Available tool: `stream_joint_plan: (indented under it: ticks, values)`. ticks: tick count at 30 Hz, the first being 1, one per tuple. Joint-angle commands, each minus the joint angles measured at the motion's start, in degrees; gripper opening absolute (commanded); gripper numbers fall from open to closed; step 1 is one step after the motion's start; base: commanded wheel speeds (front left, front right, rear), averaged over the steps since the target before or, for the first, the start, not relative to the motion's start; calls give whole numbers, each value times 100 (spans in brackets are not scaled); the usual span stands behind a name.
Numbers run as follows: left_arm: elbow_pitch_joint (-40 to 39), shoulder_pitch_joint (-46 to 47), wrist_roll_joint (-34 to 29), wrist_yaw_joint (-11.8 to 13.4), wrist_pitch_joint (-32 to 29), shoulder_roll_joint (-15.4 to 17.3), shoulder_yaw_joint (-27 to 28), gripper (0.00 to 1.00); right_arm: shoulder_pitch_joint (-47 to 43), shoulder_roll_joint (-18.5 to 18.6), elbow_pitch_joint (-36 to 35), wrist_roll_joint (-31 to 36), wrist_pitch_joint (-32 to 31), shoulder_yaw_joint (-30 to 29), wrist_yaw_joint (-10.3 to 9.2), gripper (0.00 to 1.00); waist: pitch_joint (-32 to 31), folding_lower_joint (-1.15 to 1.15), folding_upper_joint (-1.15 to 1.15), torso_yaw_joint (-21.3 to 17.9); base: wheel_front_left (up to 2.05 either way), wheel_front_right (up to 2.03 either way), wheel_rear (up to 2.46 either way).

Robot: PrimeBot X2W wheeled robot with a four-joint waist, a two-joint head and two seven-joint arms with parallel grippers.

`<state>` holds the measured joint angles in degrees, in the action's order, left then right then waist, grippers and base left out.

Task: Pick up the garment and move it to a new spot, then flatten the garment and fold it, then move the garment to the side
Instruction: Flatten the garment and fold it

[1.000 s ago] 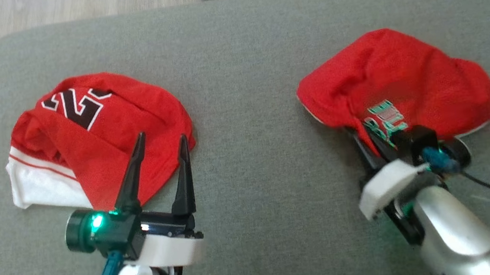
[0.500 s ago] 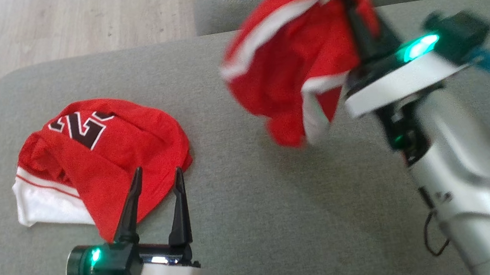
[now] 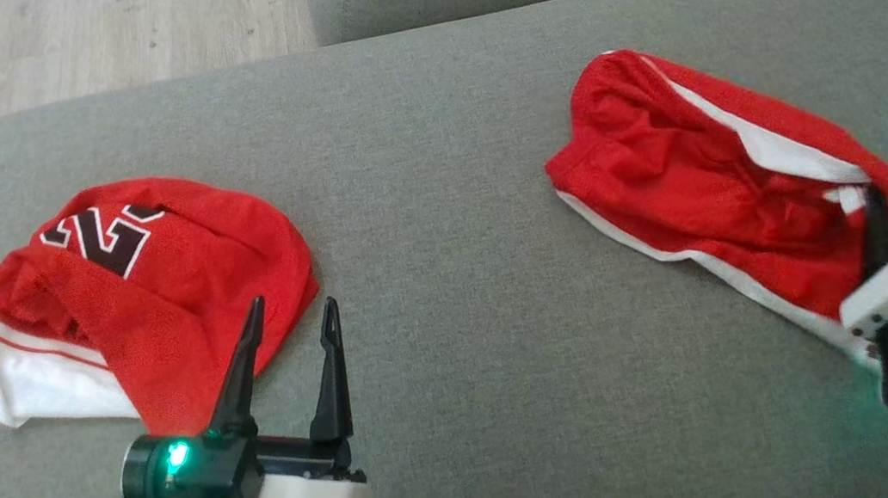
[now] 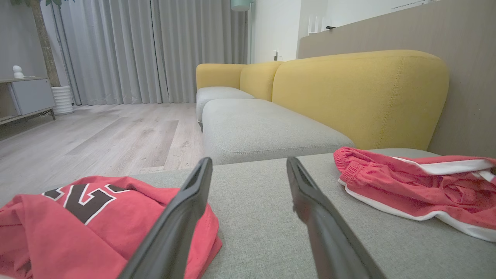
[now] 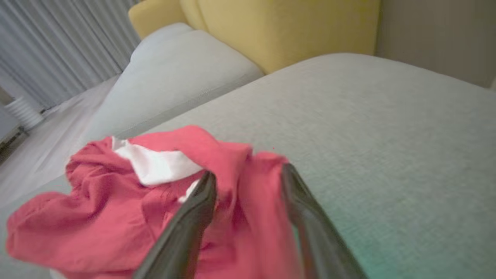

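Currently 1 jersey (image 3: 177, 269), 1 pr shorts (image 3: 687, 189), both red, on 1 cushion (image 3: 445, 197).

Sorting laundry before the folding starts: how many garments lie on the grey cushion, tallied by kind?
Red numbered jersey: 1
Red shorts with white trim: 1
Total: 2
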<state>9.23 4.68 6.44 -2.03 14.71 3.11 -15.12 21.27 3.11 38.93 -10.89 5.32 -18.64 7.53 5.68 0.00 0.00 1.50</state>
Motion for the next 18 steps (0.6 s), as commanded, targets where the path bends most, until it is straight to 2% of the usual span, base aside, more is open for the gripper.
stream_joint_plan:
  ticks: [1, 4, 8, 13, 18]
  values:
    - [-161, 272, -58, -7, 29, -7, 162, 100, 337, -24, -117, 58, 171, -53, -4, 100, 19, 0, 0, -20, 0, 0, 0]
    - [-138, 276, -76, -24, 29, -4, 186, 100, 394, -24, 71, 128, 484, -375, -4, 100, 11, 0, 0, -57, 0, 0, 0]
    - [-121, 269, -104, -36, 29, -1, 214, 100, 455, -24, 28, 196, 770, -171, -4, 100, -57, 0, 0, -116, 0, 0, 0]
    - [-126, 279, -101, -39, 29, -8, 171, 100, 141, -24, -797, -48, 944, 858, -4, 100, -149, 0, 0, -119, 0, 0, 0]
    - [-150, 262, -85, -28, 29, -12, 135, 100, -580, -24, -1818, -402, 963, 2066, -4, 100, -164, 0, 0, -29, 0, 0, 0]
